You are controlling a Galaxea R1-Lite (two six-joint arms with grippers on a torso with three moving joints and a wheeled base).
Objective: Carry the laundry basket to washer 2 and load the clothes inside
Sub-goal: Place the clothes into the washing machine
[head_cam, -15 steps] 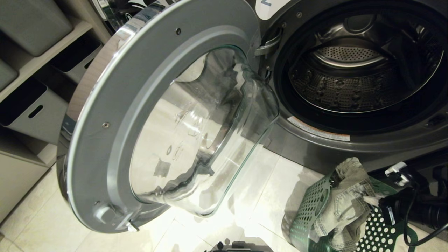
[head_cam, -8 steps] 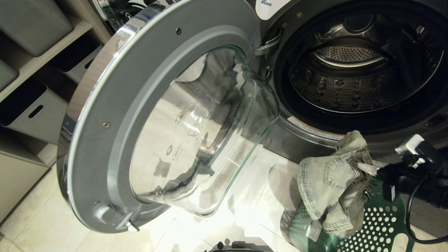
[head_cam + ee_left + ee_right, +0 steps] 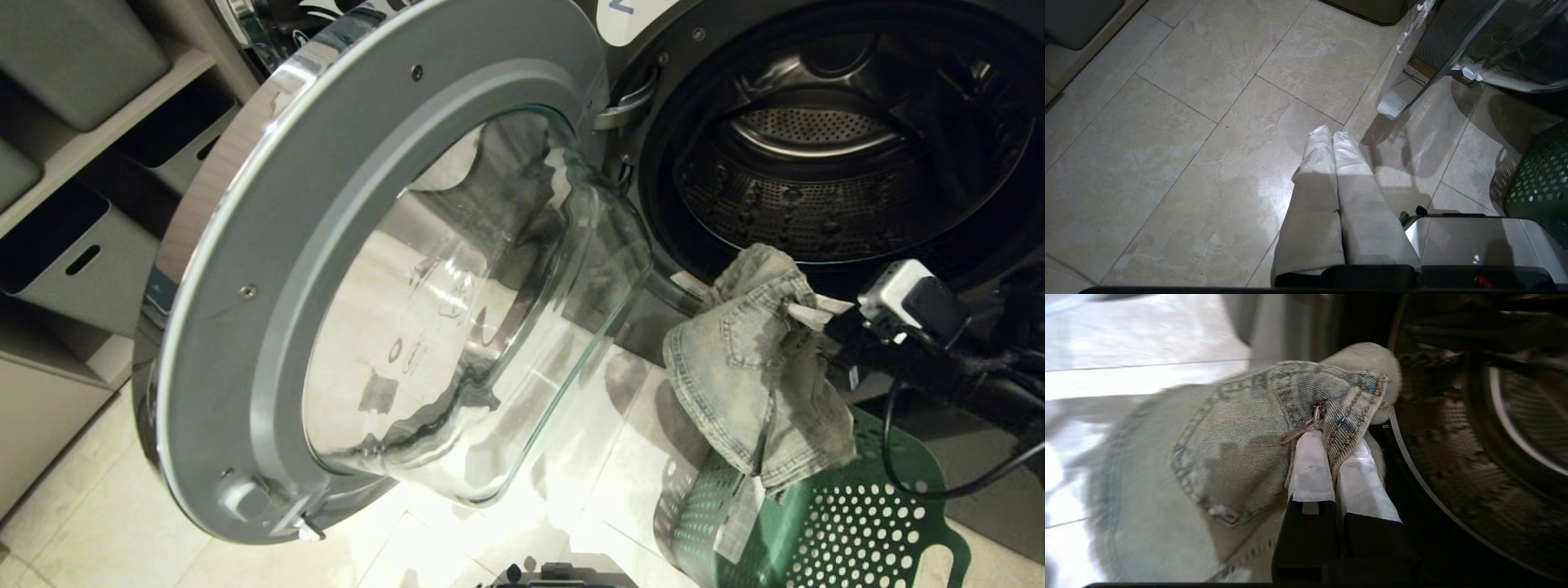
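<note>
I've got the right gripper (image 3: 1336, 447) pinched tight on the clothes (image 3: 755, 371) — both fingers (image 3: 1310, 469) clamped on a seam near a metal buckle, fabric bunched around the tips. The garment hangs from the grip, most of it draped below and to the side away from the drum. Just beyond the fingertips is the open mouth of washer 2 (image 3: 824, 163); a fold of the cloth sits right at the drum's lower rim, but I can't tell if it touches. The laundry basket (image 3: 824, 531) sits on the floor (image 3: 1208, 122) directly under the hanging garment, just in front of the washer. The door (image 3: 367, 269) is swung wide, well off to the gripper's far side. Left gripper (image 3: 1332, 136) is parked — fingers pressed together, holding nothing, pointing down at bare tile beside the door's edge.
</note>
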